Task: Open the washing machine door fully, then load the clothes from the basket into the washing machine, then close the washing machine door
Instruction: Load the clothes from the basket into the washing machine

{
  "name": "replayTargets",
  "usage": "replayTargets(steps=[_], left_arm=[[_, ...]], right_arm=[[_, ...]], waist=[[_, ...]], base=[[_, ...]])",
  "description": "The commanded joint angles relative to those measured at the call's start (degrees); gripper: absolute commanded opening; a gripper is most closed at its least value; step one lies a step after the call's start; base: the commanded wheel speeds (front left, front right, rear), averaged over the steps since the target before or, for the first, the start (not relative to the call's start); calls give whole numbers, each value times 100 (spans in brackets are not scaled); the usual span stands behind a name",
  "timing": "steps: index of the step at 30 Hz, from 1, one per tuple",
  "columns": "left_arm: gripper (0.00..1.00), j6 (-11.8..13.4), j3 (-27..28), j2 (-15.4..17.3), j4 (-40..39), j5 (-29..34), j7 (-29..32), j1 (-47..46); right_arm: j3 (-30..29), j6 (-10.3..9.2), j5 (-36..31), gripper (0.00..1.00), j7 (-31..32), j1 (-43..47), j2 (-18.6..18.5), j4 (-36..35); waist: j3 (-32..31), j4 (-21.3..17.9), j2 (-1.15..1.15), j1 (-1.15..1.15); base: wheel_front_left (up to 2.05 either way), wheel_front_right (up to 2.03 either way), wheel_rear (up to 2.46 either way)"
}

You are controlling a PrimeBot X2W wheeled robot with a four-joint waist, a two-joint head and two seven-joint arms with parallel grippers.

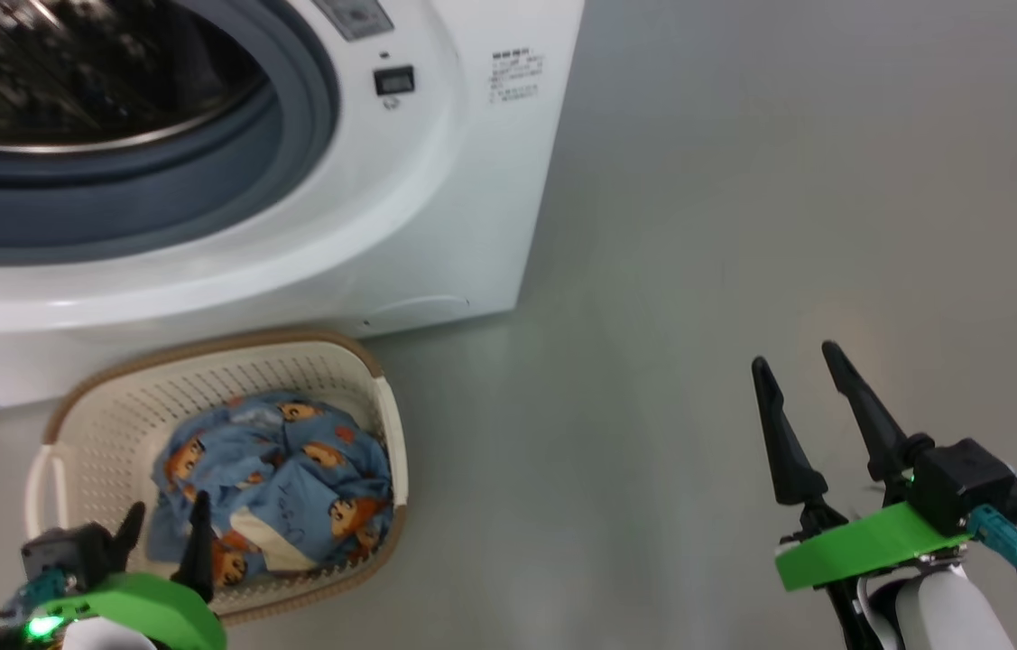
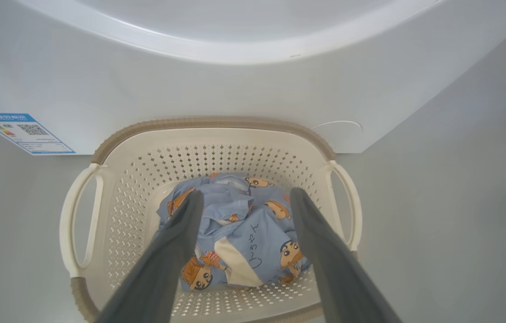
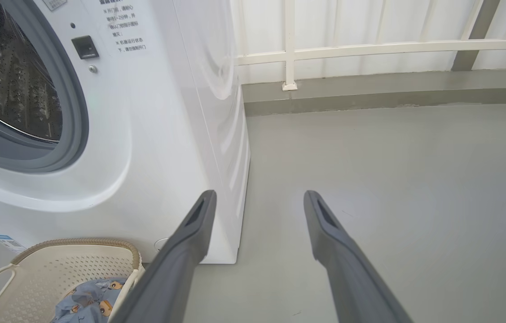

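The white washing machine [image 1: 436, 208] stands at the upper left, its grey-ringed opening [image 1: 201, 181] uncovered and the steel drum [image 3: 10, 85] visible inside. Its door is out of view. On the floor in front sits the cream basket [image 1: 111, 397] with a brown rim, holding the light blue cartoon-print clothes [image 1: 282, 478]. My left gripper [image 1: 167, 522] hangs open above the near side of the basket, its fingers still well short of the clothes [image 2: 239, 233]. My right gripper [image 1: 795, 354] is open over bare floor, well to the right of the machine.
A blue label sticker [image 2: 23, 132] is on the machine's lower front. Grey floor [image 1: 743, 226] spreads to the right. In the right wrist view a white railing [image 3: 369, 47] and a low kerb run along the far wall.
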Motion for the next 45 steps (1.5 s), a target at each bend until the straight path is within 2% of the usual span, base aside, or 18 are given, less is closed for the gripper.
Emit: replayTargets(steps=[1,15,21,31,45], left_arm=[[100,-39,173,173,191,-50,24,-251],[100,-376,170,490,2647,-440,219,-1952],[100,-433,105,620,3248,-489,145,-2459],[100,-485,-168,745,3866,-419,239,-3232],[100,-511,-660,638,4119,-454,285,-3958]], right_arm=[[178,9,10,100,-69,-152,-42,-176],[87,9,-2,100,-69,-366,-42,-541],[-52,9,-20,100,-69,-321,-42,-718],[-285,9,-96,100,-69,-232,-42,-1071],[-466,9,-162,100,-69,-203,-42,-1393]], waist=[[659,-304,0,-1],[1531,-703,0,-1],[1814,-794,0,-1],[2366,-798,0,-1],[2985,-595,0,-1]], base=[[0,0,0],[0,0,0],[0,0,0],[0,0,0],[0,0,0]])
